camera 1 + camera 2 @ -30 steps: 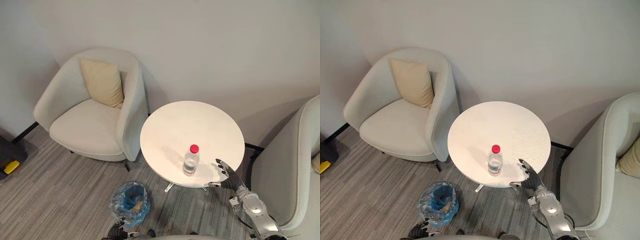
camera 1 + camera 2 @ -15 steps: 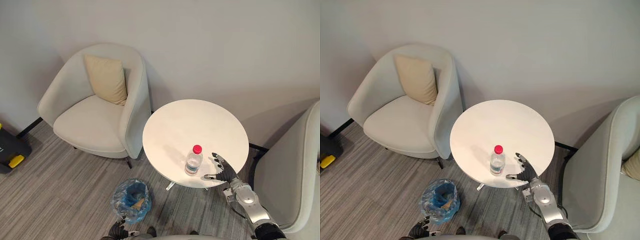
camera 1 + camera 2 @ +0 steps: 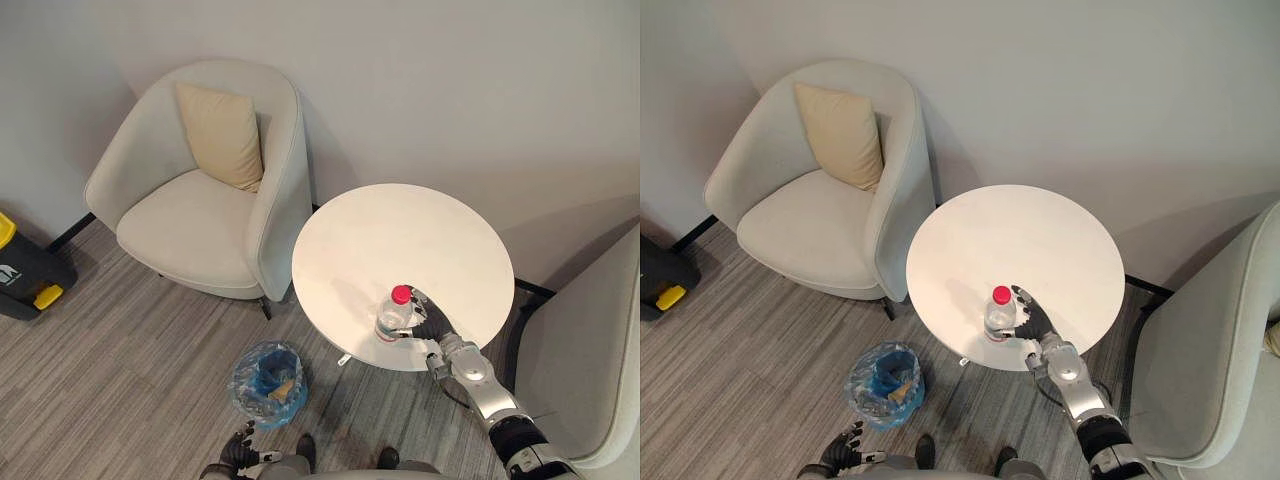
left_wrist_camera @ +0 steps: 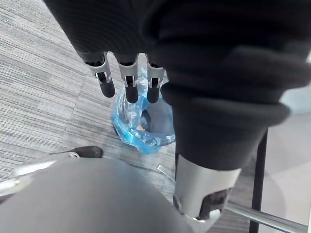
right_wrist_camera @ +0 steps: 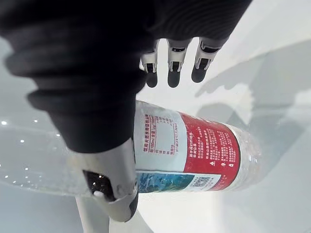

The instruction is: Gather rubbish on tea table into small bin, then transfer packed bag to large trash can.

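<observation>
A clear water bottle with a red cap and red label stands upright near the front edge of the round white tea table. My right hand reaches over that edge and is open. In the right wrist view the bottle lies in the gap between the straight fingers and the thumb. On the floor left of the table stands the small bin, lined with a blue bag that holds some rubbish. My left hand hangs open well above the floor.
A pale armchair with a beige cushion stands left of the table against the wall. A second pale armchair is close on the right. A black container with yellow parts sits at the far left.
My right hand has moved left from beside the bottle until its thumb and fingers flank it. The bottle has not moved. The camera view has shifted.
</observation>
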`<state>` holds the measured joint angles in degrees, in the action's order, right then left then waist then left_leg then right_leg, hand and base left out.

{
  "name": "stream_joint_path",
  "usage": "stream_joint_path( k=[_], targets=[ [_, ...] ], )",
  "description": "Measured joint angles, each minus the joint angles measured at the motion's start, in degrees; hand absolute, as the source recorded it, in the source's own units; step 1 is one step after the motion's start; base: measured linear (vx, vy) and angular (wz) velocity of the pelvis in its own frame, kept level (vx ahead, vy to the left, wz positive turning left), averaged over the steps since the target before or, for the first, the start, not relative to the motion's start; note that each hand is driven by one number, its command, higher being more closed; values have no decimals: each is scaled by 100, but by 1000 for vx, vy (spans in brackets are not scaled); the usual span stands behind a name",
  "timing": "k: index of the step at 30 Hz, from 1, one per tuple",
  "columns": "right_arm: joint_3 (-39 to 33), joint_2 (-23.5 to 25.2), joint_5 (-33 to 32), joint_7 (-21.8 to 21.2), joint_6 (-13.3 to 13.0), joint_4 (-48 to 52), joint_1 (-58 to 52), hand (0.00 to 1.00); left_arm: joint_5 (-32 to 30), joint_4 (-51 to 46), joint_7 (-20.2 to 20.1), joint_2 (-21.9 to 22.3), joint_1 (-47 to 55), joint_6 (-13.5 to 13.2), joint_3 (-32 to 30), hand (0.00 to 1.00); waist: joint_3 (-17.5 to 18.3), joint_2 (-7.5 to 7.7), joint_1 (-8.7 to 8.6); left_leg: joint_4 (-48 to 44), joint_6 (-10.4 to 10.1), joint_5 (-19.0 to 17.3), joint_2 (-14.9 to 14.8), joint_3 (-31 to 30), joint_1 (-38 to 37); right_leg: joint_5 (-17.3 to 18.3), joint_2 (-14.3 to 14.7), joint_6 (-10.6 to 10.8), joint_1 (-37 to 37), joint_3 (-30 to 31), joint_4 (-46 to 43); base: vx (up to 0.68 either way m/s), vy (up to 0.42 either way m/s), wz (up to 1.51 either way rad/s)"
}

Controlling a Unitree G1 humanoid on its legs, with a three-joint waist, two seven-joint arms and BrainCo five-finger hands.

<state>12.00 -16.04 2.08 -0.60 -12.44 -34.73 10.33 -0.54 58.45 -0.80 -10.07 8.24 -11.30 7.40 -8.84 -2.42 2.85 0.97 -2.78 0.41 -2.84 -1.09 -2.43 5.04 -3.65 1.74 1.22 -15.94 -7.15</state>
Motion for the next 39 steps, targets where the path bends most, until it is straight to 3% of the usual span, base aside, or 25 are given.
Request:
stream_joint_path(
  k=[2,3,18,27,39],
  targets=[
    [63,-2,-30,42,0,0,59,0,1,0,13,-16,-37,-30,76,0,-20,-13,50,-21,0,0,4,-1,39,38,-19,-2,-77,0,-101,0,0,0],
    [109,-8,-46,46,1,-16,109,100,0,-37,27,-26,-59,-34,121,0,-34,-18,105,-54,-1,-1,5,-2,83,39,-24,-3,-113,0,-119,-19,-16,3],
    [270,101,-48,101,53,-154,501,100,48,-187,104,-37,-62,-55,169,0,-183,-36,127,-222,1,-4,60,-45,280,134,-126,4,-304,-65,-382,-12,-5,3],
    [147,49,-48,151,-24,2210,-359,100,33,-174,111,-27,-61,-36,136,0,-180,-31,108,-205,21,-29,66,25,156,179,-147,27,-284,51,-479,1,-9,-5],
    [135,110,-39,-139,-141,3680,-1170,100,-4,-32,108,-22,-27,-35,90,0,-31,15,67,-121,21,-31,-16,286,-58,158,-108,5,-255,317,-477,-11,-13,-12]
  ],
)
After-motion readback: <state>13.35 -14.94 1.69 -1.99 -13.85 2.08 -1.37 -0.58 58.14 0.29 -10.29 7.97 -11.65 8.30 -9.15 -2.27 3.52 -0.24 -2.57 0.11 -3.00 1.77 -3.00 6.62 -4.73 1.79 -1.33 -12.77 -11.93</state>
